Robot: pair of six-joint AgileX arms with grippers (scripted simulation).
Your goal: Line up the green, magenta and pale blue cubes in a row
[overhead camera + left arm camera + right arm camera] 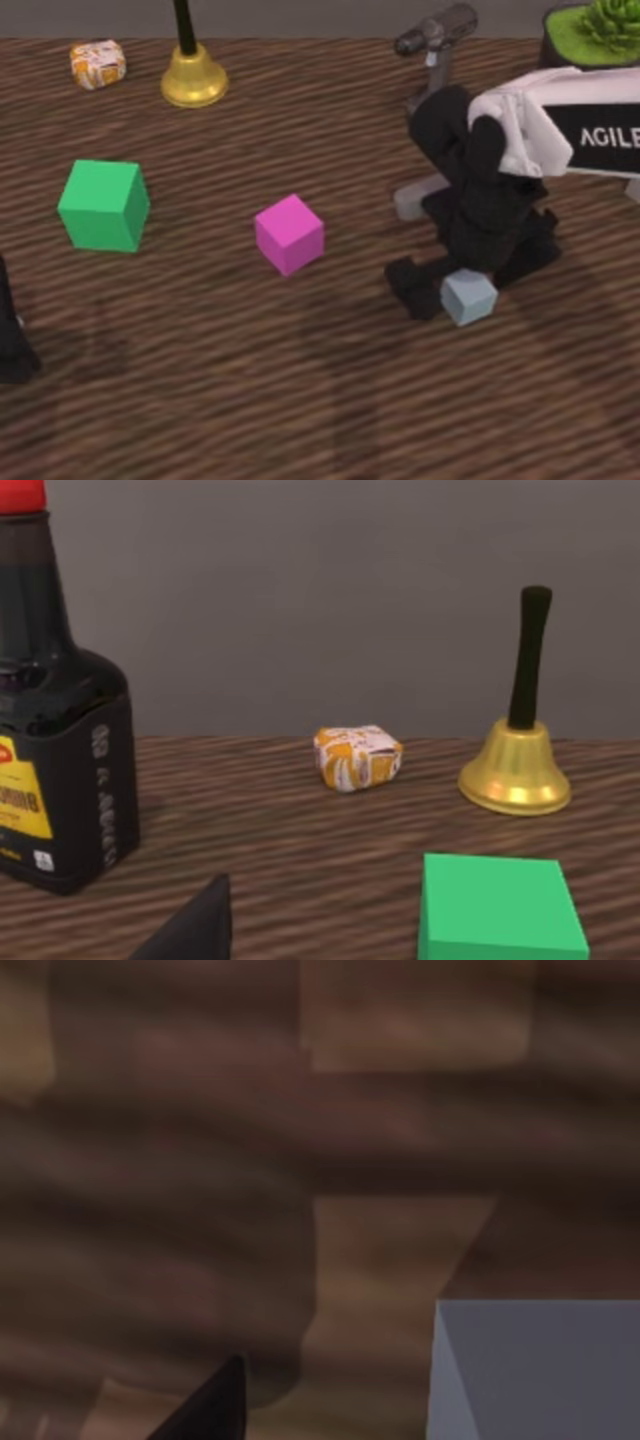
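Right gripper [455, 285] down at desk's right-middle, fingers close to pale blue cube [468, 297]; arm reaches in from right edge, wrist bent downward. Magenta cube [289, 234] near desk centre, green cube [103, 205] toward left edge, well apart. Brass bell [193, 75] and orange-and-white block [97, 63] along far edge; dark sauce bottle [55, 730] nearby. Left gripper [12, 340] parked at left edge, finger state unreadable.

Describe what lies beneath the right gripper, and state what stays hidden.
Beneath the right gripper sits the pale blue cube on the table, one corner poking out. The gripper covers the cube's far side, so that side cannot be seen.
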